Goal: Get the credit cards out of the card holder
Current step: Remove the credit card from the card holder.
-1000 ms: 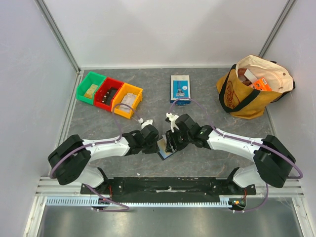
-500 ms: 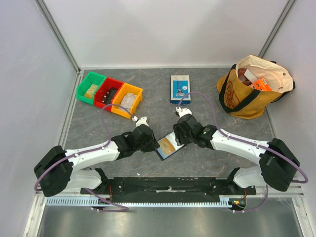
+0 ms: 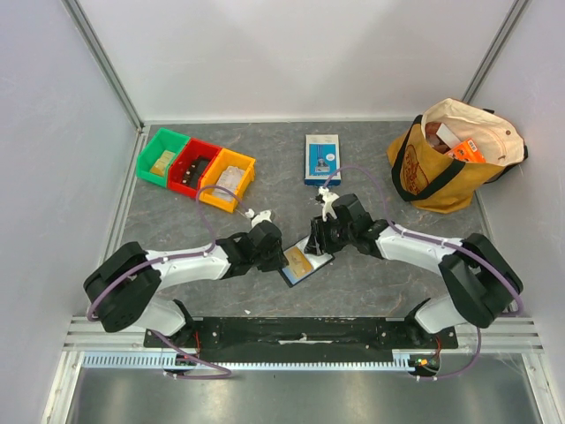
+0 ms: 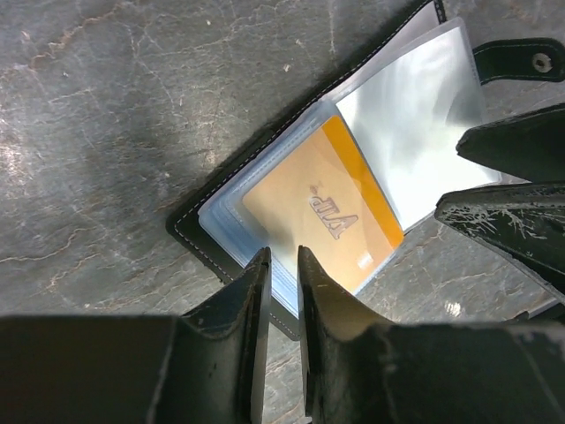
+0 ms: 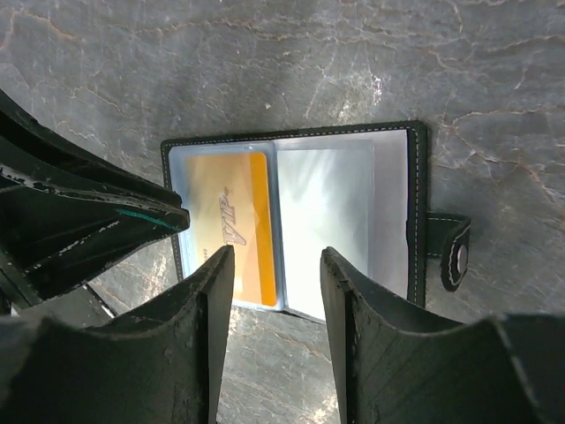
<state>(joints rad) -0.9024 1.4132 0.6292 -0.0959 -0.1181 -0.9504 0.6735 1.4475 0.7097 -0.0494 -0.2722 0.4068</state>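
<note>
The card holder [image 3: 309, 265] lies open and flat on the table between both arms, its snap strap [image 5: 455, 252] off to one side. A yellow-orange credit card [image 4: 309, 216] sits in one clear pocket; the pocket beside it [image 5: 327, 221] looks empty. My left gripper [image 4: 282, 256] hovers at the holder's edge by the card, its jaws a narrow slit apart with nothing between them. My right gripper [image 5: 275, 256] stands open over the opposite long edge, straddling the fold between the two pockets. Other cards do not show.
Green [image 3: 161, 156], red [image 3: 194, 166] and yellow [image 3: 228, 178] bins stand at the back left. A blue-and-white box [image 3: 322, 159] lies behind the holder. A stuffed yellow tote bag [image 3: 450, 155] sits at the back right.
A second ago both grippers crowded over the holder. The right gripper has since shifted toward the back of the table; the open pockets and the yellow-orange card now show more fully. The left gripper ends at its left edge.
</note>
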